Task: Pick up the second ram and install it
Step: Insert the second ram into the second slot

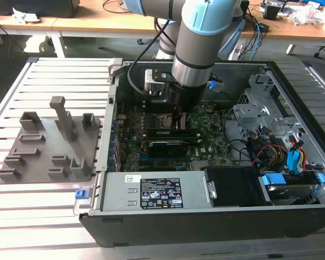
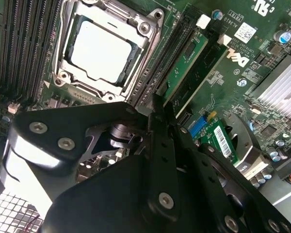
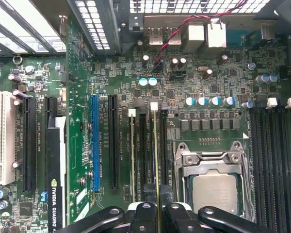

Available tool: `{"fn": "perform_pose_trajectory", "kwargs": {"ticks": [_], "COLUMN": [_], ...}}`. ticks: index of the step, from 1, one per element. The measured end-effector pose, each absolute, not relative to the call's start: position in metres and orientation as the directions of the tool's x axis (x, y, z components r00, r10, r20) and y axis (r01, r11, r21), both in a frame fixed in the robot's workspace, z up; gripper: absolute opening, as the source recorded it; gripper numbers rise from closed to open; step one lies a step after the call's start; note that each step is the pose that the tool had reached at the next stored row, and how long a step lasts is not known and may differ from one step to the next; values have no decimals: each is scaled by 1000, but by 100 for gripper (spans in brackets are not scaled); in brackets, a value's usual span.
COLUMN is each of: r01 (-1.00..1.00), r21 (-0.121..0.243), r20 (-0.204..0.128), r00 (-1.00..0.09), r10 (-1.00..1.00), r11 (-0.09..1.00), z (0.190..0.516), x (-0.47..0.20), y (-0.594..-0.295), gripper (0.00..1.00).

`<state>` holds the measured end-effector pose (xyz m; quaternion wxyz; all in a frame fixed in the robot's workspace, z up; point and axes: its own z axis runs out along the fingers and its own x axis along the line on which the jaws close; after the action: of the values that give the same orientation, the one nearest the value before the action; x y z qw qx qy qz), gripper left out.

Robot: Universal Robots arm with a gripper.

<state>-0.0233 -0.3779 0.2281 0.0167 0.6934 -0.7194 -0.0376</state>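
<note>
The second ram point(image 3: 155, 155) is a thin green stick standing on edge in a slot beside the processor socket point(image 3: 213, 184). Its white end latch point(image 3: 153, 105) sits at the far end. My gripper point(image 3: 156, 206) is shut on the stick's top edge, one black finger on each side. In the second wrist view the stick's green face point(image 2: 186, 60) runs away from the gripper point(image 2: 157, 109) toward the white latches. In the exterior view the gripper point(image 1: 179, 122) reaches straight down into the open computer case onto the motherboard point(image 1: 206, 143).
Another ram stick point(image 3: 132, 155) stands in a slot one over, farther from the socket. A black graphics card point(image 1: 165, 146) lies nearby. The power supply point(image 1: 151, 192) and drive cables point(image 1: 271, 146) crowd the case. The grey fixture plate point(image 1: 49, 146) rests on the slatted table at the exterior view's left.
</note>
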Motion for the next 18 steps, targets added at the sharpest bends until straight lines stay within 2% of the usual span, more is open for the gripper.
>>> {"fn": "perform_pose_trajectory", "kwargs": {"ticks": [18], "r01": [-996], "r21": [77], "r20": [-28], "r00": [-39], "r10": [-999], "r11": [37], "z": [225], "x": [-21], "y": [-376], "gripper": [14]}}
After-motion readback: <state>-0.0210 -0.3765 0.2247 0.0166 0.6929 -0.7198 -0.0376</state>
